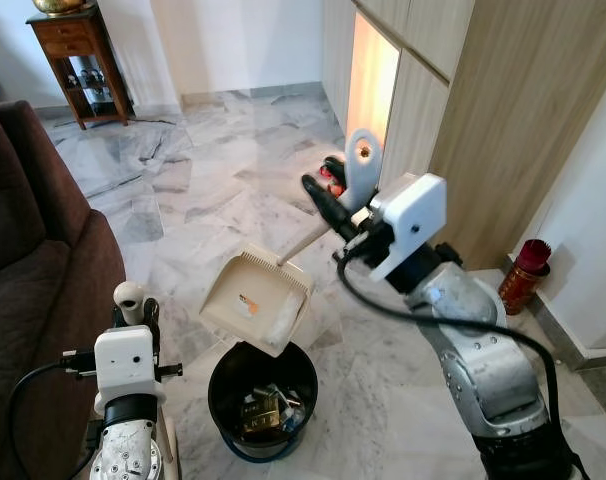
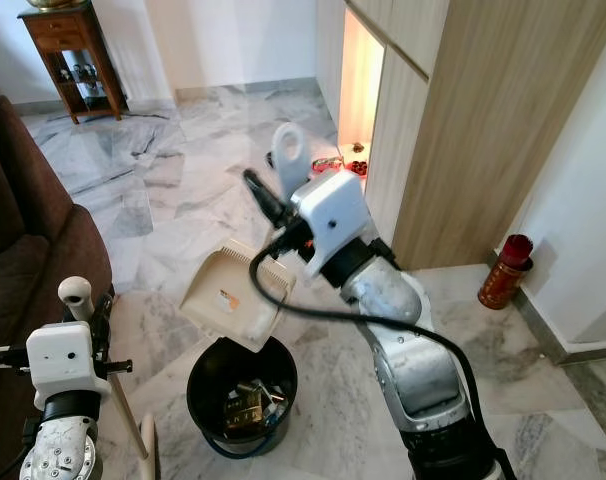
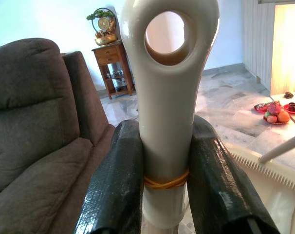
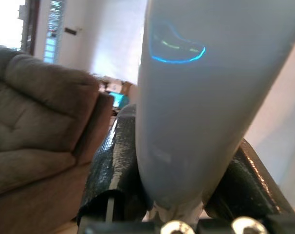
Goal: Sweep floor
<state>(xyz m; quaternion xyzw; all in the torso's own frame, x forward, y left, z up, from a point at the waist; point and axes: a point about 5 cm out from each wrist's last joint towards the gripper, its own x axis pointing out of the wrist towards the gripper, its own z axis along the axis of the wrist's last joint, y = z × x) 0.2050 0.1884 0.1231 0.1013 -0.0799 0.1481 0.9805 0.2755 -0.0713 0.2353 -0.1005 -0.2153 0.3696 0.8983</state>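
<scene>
right hand grasps tilted dustpan over bin; left hand clenches broom handle.

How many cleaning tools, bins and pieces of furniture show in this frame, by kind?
Dustpan: 1
Broom handle: 1
Black bin: 1
Brown sofa: 1
Wooden side table: 1
Red container by the wall: 1
Total: 6

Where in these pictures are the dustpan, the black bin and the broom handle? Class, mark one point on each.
dustpan [image 1: 255,302]: left eye view, on the pan's flat cream tray.
black bin [image 1: 223,375]: left eye view, on its dark rim.
broom handle [image 3: 168,122]: left wrist view, on the cream shaft below the hanging hole.
</scene>
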